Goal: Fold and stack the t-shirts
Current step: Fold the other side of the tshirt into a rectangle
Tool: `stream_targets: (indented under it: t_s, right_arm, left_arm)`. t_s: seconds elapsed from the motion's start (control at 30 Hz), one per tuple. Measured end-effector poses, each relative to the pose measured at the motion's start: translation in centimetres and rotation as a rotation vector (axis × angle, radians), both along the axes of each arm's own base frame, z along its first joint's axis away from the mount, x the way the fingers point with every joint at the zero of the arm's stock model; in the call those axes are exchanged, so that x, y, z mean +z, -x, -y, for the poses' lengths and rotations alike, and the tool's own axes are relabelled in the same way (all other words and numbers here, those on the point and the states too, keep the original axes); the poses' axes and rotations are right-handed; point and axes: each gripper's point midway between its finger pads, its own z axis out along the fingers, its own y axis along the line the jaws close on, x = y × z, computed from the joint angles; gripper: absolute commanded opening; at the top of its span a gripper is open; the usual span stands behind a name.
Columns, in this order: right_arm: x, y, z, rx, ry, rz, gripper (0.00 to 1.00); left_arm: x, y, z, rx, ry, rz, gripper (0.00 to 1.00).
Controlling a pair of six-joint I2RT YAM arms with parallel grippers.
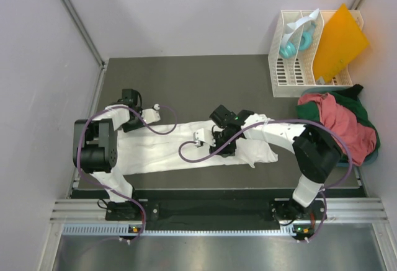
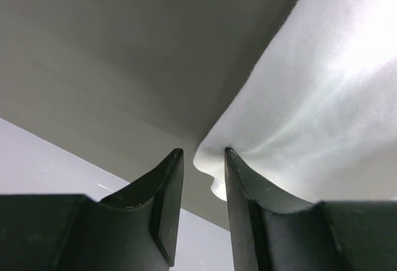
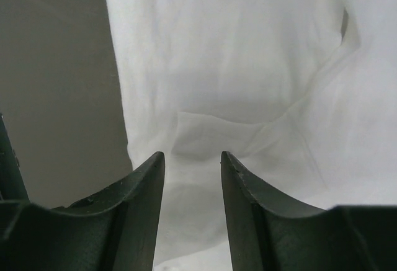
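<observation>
A white t-shirt (image 1: 167, 150) lies folded into a long strip across the dark table (image 1: 205, 85). My left gripper (image 1: 135, 122) is at the strip's far left corner. In the left wrist view its jaws (image 2: 203, 151) stand apart. The corner of the white cloth (image 2: 322, 85) rests against the right finger, with a gap to the left one. My right gripper (image 1: 222, 144) hangs over the strip's right half. In the right wrist view it (image 3: 192, 154) is open above wrinkled white cloth (image 3: 236, 66). A salmon-red t-shirt (image 1: 338, 125) and a dark green one (image 1: 356, 100) lie heaped at the right.
A white slatted rack (image 1: 298, 66) stands at the back right, with an orange sheet (image 1: 338, 41) and a teal object (image 1: 289, 48) in it. Walls close in on the left, back and right. The arms' bases and a metal rail (image 1: 211, 212) line the near edge.
</observation>
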Motion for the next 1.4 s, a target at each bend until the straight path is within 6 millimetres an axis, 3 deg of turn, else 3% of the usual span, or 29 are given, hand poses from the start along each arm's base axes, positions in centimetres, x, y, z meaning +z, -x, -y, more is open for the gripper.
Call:
stream_targets:
  t_s: [0.5,0.6,0.63,0.73,0.8,1.07,1.4]
  right_arm:
    - [-1.5,-0.8,-1.7,-0.006,-0.024,-0.013,0.40]
    - [-1.6,-0.7,-1.8,-0.004,-0.024,-0.018,0.30]
    - [-1.6,-0.7,-1.8,-0.003,-0.026,-0.020,0.21]
    - [-1.6,-0.6,-1.9,0.000,-0.027,-0.022,0.05]
    - [-1.6,-0.5,-1.9,0.003,-0.027,-0.022,0.00]
    - [-1.2,-0.5,-2.0,0.014,-0.023,-0.023,0.00]
    - [2.4,-0.7,-3.1,0.083,-0.050,-0.032,0.00]
  left_arm:
    - [0.0,0.0,-0.1,0.002,0.000,0.000,0.38]
    - [0.0,0.0,-0.1,0.002,0.000,0.000,0.38]
    - [0.0,0.0,-0.1,0.003,0.000,0.000,0.38]
    - [0.1,0.0,-0.2,0.004,0.000,0.002,0.38]
    - [0.2,-0.2,-0.2,0.004,0.000,0.007,0.38]
    - [0.5,-0.5,-0.3,0.006,0.000,0.016,0.38]
    - [-0.1,-0.7,-0.4,0.006,-0.002,0.002,0.38]
